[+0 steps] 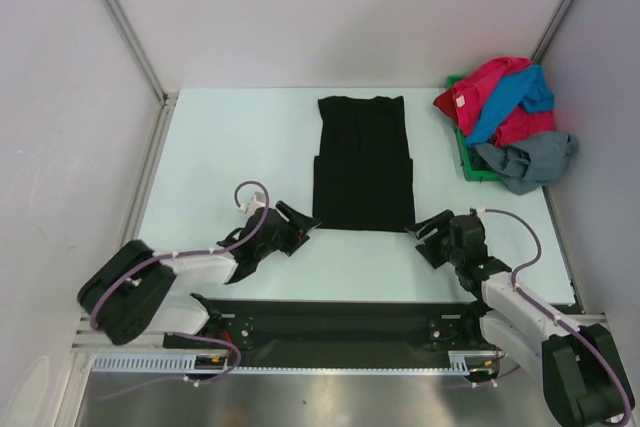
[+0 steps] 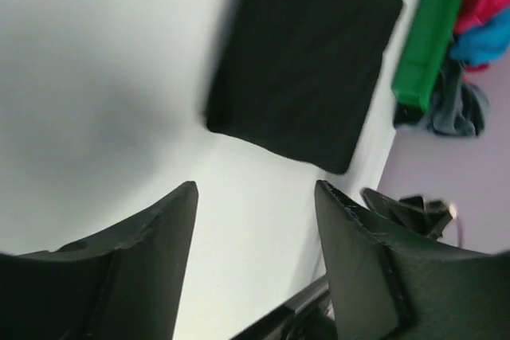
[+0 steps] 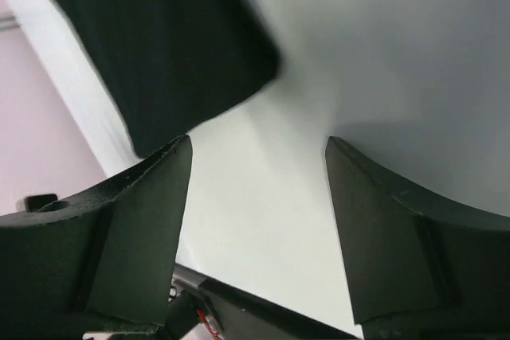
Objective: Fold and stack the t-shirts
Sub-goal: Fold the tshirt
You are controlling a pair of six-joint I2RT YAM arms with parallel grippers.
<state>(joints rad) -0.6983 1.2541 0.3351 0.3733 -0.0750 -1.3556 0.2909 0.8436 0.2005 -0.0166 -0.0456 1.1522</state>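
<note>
Black t-shirt [image 1: 362,162]: folded, flat, centre of table [image 1: 230,147]. Left gripper [image 1: 302,222] at its 7 o'clock, right gripper [image 1: 426,234] at 5 o'clock; jaws apart, empty. Other t-shirts [image 1: 505,117] heaped, 2 o'clock.

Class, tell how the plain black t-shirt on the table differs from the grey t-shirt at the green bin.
Pose: the plain black t-shirt lies flat in a neat oblong; the grey t-shirt is crumpled.
Place: the black one lies alone on the white table; the grey one droops over the green bin, beside a red-pink shirt and a blue shirt.
Both are soft cloth.
</note>
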